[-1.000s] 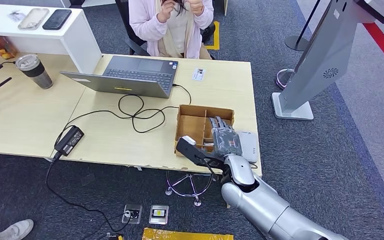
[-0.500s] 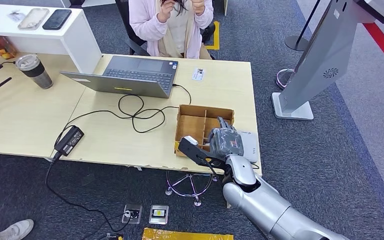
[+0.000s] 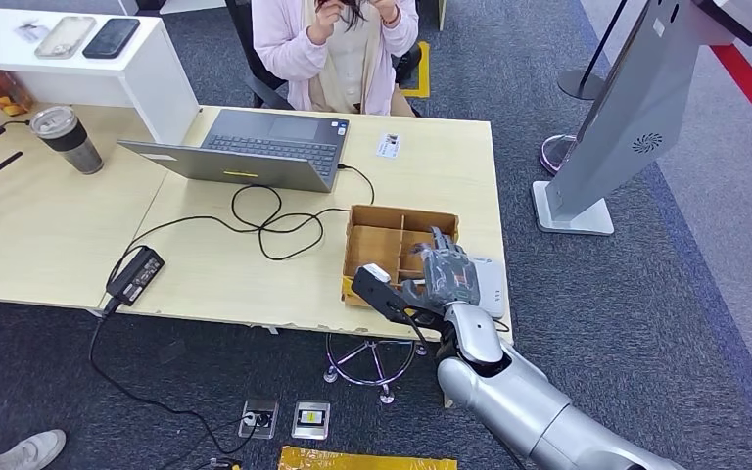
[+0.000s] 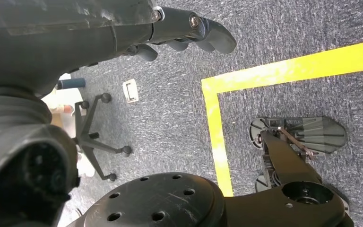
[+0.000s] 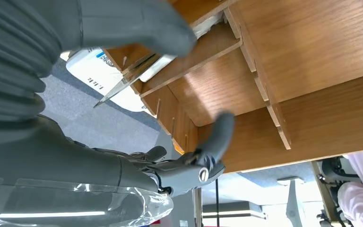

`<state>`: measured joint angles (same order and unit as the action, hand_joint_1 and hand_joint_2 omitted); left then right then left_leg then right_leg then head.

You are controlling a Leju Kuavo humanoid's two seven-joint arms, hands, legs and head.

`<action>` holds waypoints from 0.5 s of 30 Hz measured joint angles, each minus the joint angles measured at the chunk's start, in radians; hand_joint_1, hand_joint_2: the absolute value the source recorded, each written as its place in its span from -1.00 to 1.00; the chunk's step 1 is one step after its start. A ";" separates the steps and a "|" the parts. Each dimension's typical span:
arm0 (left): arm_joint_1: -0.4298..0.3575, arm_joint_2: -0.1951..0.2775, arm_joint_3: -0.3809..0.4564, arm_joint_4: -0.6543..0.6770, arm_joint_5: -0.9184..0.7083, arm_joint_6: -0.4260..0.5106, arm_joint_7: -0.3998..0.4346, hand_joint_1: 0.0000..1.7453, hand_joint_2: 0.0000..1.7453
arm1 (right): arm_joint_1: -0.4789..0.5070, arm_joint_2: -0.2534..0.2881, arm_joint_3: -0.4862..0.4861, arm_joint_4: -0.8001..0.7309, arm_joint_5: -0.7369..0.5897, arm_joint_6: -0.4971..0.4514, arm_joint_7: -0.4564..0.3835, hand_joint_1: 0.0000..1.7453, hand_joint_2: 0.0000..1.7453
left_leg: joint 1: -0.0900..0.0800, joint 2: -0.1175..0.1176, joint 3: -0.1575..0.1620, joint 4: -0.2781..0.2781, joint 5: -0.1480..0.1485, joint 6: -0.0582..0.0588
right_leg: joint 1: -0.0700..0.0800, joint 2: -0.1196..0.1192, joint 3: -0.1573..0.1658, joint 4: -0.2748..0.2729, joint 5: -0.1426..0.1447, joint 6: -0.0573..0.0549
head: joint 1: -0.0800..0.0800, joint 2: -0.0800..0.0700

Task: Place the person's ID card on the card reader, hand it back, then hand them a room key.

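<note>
On the bench (image 3: pixel 255 264) at the frame's centre, the divided wooden box (image 3: pixel 384 242) holds the room keys, so my right hand (image 3: pixel 446 277) reaches into its near-right compartment, thumb and finger spread open, while the ID card (image 3: pixel 388 145) lies near the person.

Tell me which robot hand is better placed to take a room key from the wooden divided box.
The right robot hand: it is already over the wooden divided box on the desk. The left robot hand hangs beside the body, above the carpet.
</note>
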<state>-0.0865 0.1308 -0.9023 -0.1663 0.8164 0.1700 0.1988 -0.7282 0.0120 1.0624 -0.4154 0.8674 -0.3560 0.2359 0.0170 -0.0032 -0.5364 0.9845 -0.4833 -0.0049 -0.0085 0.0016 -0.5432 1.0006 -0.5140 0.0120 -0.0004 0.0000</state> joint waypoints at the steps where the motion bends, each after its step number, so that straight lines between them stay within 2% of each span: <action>1: 0.000 0.000 -0.001 0.000 0.000 0.000 0.000 -1.00 -1.00 | 0.000 -0.001 0.000 0.000 0.002 0.000 0.000 -1.00 1.00 | 0.000 0.000 0.000 0.000 0.000 0.000 | 0.000 0.000 0.000 0.000 0.000 0.000 | 0.000 0.000; 15: -0.001 0.006 -0.006 0.000 0.000 -0.002 0.000 -1.00 -1.00 | 0.000 -0.003 0.000 0.000 0.009 -0.012 -0.006 -1.00 1.00 | 0.000 0.000 0.000 0.000 0.000 0.000 | 0.000 0.000 0.000 0.000 0.000 0.000 | 0.000 0.000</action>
<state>-0.0871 0.1364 -0.9079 -0.1663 0.8162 0.1683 0.1987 -0.7280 0.0088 1.0624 -0.4154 0.8765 -0.3684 0.2295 0.0171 -0.0032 -0.5364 0.9845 -0.4833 -0.0049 -0.0085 0.0017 -0.5432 1.0007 -0.5140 0.0120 -0.0004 0.0000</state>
